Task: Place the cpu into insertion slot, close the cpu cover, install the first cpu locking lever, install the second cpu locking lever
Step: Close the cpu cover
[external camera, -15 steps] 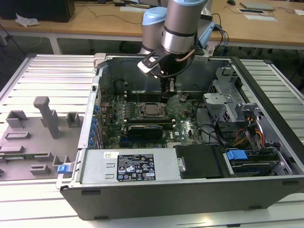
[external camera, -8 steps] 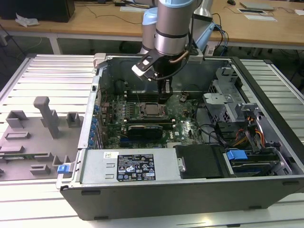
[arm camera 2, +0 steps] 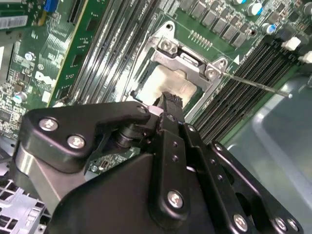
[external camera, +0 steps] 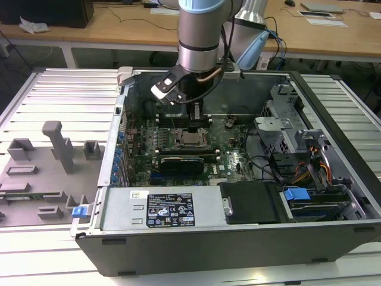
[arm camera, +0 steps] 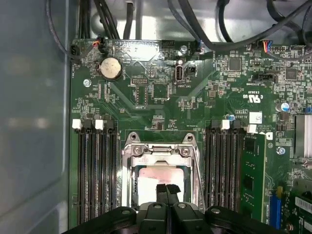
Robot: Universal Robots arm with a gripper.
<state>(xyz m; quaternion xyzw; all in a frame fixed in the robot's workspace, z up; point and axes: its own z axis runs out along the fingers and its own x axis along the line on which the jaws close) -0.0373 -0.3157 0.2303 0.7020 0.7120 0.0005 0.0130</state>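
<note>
Work surface: a slatted metal table (external camera: pixel 59 89). On it lies one open computer case (external camera: pixel 238 256) with its near wall toward the exterior view. One grey fixture plate (external camera: pixel 41 173) with upright blocks sits on the table at the exterior view's left.

Inside the case, nearest, lies one labelled metal box (external camera: pixel 161 208). Past it is one green circuit board (arm camera: pixel 161 92).

The insertion slot (external camera: pixel 181 140) sits mid-board, and one cpu (arm camera: pixel 153 179) lies in it with its metal top facing up. One cpu cover (arm camera: pixel 161 152) lies down around the chip, which shows through the window.

In the second wrist view one thin lever rod (arm camera 2: pixel 253 85) runs out from the cover's corner across the memory slots (arm camera 2: pixel 234 83). Two banks of these long black slots flank the socket – one on each side.

One arm (external camera: pixel 201 36) descends into the case. Its gripper (arm camera: pixel 168 190) hangs directly over the cpu. The two fingers (arm camera: pixel 162 191) are pressed together, pinching nothing – contact with the chip cannot be told.

One coin cell (arm camera: pixel 110 68) sits further along the board.

Beyond the case stand wooden desks (external camera: pixel 119 27)
</note>
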